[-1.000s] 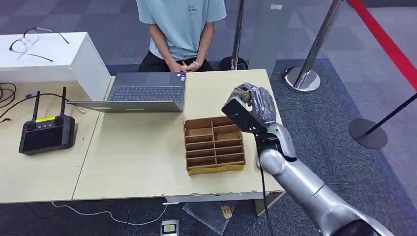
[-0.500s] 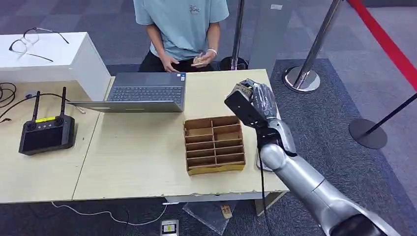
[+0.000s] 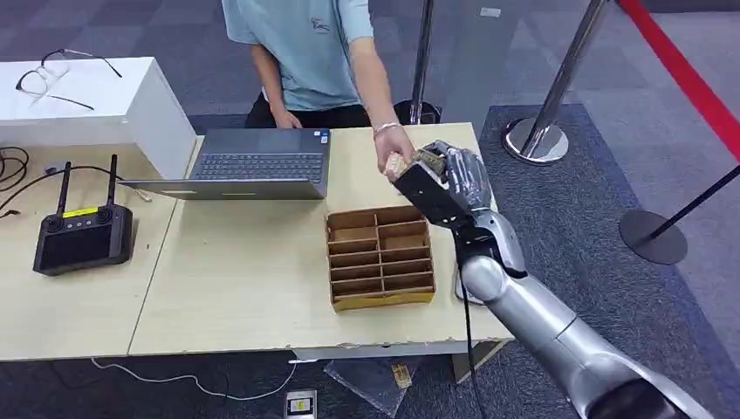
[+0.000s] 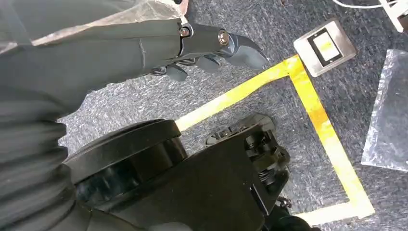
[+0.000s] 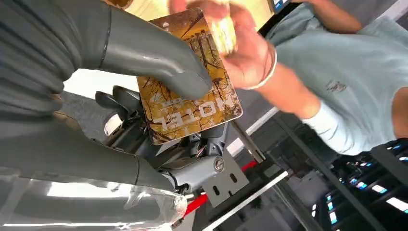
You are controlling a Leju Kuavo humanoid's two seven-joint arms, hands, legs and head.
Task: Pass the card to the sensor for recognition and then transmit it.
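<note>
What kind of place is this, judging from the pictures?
Probably a mock motel reception desk in an office or demo hall: a person sits behind a table with a laptop, queue posts stand on the carpet, and the card reads MOTEL.

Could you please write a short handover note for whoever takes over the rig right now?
Right hand: raised over the far right part of the table, holding the card under its thumb.
Left hand: hangs over the carpet, holding nothing, fingers loosely curled.
Person's hand: reached across the table to the card's edge; whether it grips the card yet, I cannot tell.
Divided cardboard tray sits just below the right hand; laptop beside it.
Done: card presented toward the person. I cannot tell which item is the sensor, so recognition is unconfirmed.
Left: release the card once the person has it.
</note>
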